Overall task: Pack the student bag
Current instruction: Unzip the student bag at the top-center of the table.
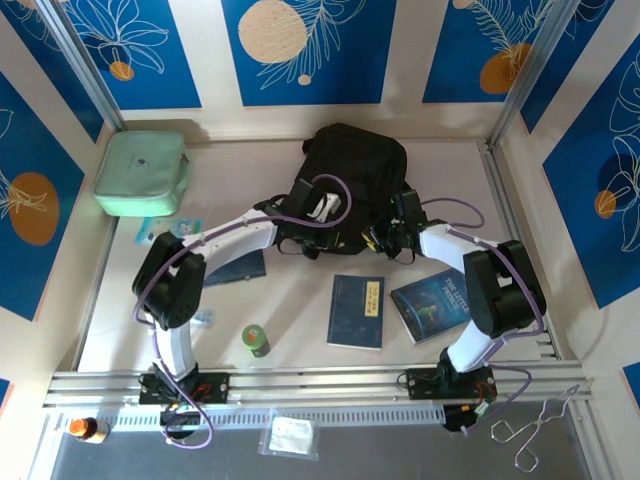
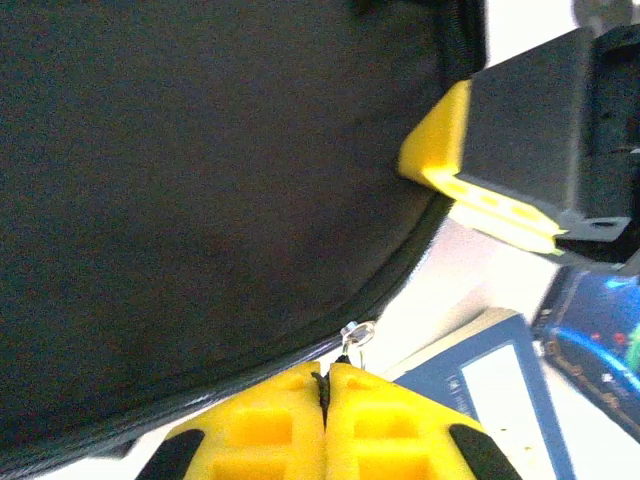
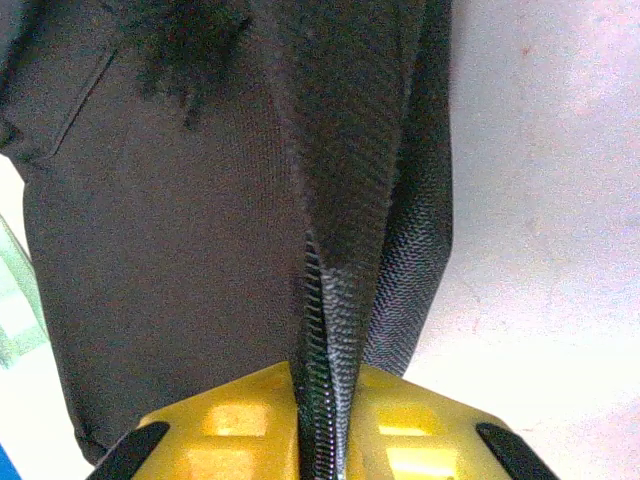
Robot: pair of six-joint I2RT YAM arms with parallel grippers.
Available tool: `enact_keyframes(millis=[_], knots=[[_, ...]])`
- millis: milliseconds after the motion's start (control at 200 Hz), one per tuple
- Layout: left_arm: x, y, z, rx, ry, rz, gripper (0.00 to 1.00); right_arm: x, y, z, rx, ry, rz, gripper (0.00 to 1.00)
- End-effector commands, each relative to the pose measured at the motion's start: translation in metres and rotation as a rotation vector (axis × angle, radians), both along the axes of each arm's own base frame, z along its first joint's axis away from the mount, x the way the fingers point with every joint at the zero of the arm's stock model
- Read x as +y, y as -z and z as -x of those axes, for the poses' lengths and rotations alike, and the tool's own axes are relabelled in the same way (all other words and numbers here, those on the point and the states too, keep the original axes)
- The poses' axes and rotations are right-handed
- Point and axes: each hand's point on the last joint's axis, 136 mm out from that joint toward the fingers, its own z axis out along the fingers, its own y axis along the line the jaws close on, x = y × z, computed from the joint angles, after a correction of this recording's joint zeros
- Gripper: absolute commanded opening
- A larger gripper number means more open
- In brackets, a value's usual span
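Bright even light; wrist cams blurry

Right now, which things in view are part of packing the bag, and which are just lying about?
Job: student bag; left hand, shut on its zip pull; right hand, shut on its zip edge; likely cargo: dark blue book, picture-cover book, mint case, small green container.
Lying about (front ledge): orange-capped bottle, plastic packet, metal forceps.

Left arm (image 1: 165, 285) and right arm (image 1: 500, 285) reach far and inward. The yellow-fingered left gripper (image 2: 323, 385) and right gripper (image 3: 325, 400) each clamp the black fabric backpack (image 3: 200, 250) at its zipper.
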Motion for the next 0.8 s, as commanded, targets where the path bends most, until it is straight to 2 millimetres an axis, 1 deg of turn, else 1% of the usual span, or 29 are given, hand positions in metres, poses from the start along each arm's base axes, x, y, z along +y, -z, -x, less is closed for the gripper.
enact_keyframes(millis=[0, 225, 270, 300, 355, 530, 670, 720, 790], knots=[[0.039, -0.001, 0.0, -0.064, -0.027, -0.142, 0.0, -0.014, 0.004, 0.001, 0.022, 0.021, 0.07, 0.15], [0.098, 0.011, -0.005, -0.119, -0.093, -0.336, 0.0, -0.02, -0.002, 0.0, 0.004, 0.021, 0.109, 0.14], [0.107, 0.012, -0.004, -0.119, -0.102, -0.36, 0.0, -0.02, -0.004, -0.001, -0.006, 0.01, 0.115, 0.14], [0.109, 0.012, -0.002, -0.118, -0.093, -0.364, 0.0, -0.019, -0.005, -0.002, -0.015, -0.002, 0.113, 0.14], [0.107, 0.01, 0.004, -0.116, -0.057, -0.346, 0.0, -0.013, -0.008, -0.005, -0.029, -0.033, 0.109, 0.14], [0.082, 0.002, 0.035, -0.092, 0.119, -0.192, 0.0, 0.006, -0.017, -0.011, -0.081, -0.08, 0.114, 0.13], [0.065, -0.015, 0.058, -0.095, 0.216, -0.041, 0.0, 0.01, -0.018, -0.012, -0.105, -0.067, 0.117, 0.13], [0.06, -0.02, 0.062, -0.101, 0.228, -0.005, 0.0, 0.008, -0.018, -0.014, -0.114, -0.064, 0.124, 0.13], [0.057, -0.02, 0.055, -0.113, 0.197, 0.008, 0.0, 0.002, -0.017, -0.019, -0.108, -0.063, 0.13, 0.13]])
